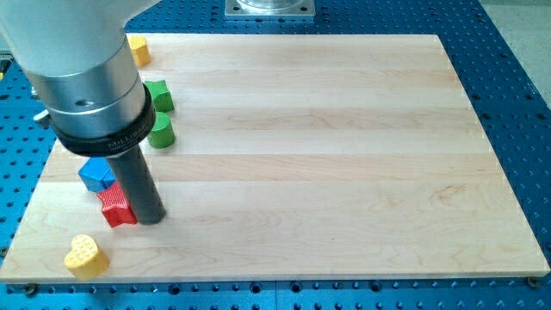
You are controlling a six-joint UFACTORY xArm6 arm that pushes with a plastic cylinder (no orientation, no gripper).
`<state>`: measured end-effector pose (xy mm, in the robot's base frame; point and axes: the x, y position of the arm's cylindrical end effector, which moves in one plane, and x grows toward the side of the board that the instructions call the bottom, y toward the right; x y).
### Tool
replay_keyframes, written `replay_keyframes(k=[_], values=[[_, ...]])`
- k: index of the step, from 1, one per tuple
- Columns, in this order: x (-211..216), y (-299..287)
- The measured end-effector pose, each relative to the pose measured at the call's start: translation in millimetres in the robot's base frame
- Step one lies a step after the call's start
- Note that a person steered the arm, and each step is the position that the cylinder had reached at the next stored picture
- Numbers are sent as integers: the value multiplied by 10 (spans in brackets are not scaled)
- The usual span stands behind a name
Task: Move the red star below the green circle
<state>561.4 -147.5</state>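
The red star [114,207] lies near the board's left edge, toward the view's bottom. My tip [150,219] touches its right side. The green circle [161,131] stands above it, a little to the right, partly hidden behind the arm's body. A green star [160,96] sits just above the green circle.
A blue block [95,174] touches the red star's upper left. A yellow heart [86,256] lies at the bottom left corner. A yellow block [139,50] sits at the top left. The wooden board [344,155] rests on a blue perforated table.
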Motion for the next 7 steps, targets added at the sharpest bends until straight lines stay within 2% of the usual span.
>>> replay_keyframes(k=[1, 2, 3, 4, 5, 6, 7], values=[[244, -126], [-87, -212], [-147, -294], [161, -528], [-227, -737], [-806, -459], [-1001, -238]])
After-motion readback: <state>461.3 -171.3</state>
